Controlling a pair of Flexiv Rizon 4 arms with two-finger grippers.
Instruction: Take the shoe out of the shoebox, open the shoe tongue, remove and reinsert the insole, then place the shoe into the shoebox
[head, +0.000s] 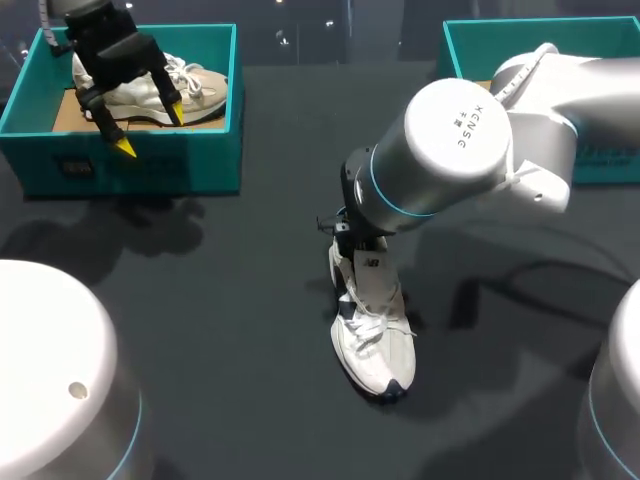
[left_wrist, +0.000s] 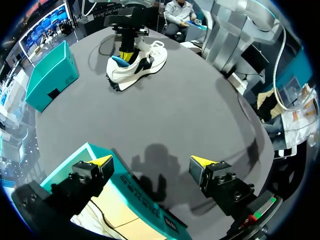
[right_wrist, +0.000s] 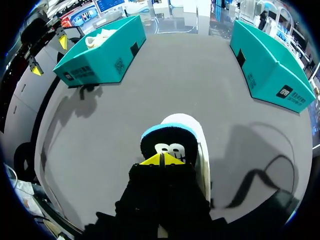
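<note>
1. The white shoe (head: 375, 345) stands on its sole on the dark desk (head: 230, 300), out of both boxes and roughly midway between them. Its toe points toward the robot and its laces lie loose over the front.
2. The right gripper (right_wrist: 161, 160) is directly over the shoe's opening. Its two yellow tips are pressed together just above the tongue (head: 372, 265), which stands upright. Whether the tips pinch the edge of the tongue cannot be told.
3. In the right wrist view the blue-lined collar (right_wrist: 167, 131) of the shoe curves just ahead of the closed tips.
4. The left gripper (head: 150, 128) hangs over the near wall of the left shoebox (head: 140, 165) with its fingers spread wide and nothing between them.
5. In the left wrist view one finger sits above the inside of that box and the other above the desk outside it.
6. A beige shoe (head: 195, 90) lies inside the left shoebox, on its brown floor.
7. A second teal shoebox (head: 470, 50) stands at the far right of the desk, well apart from the white shoe
</note>
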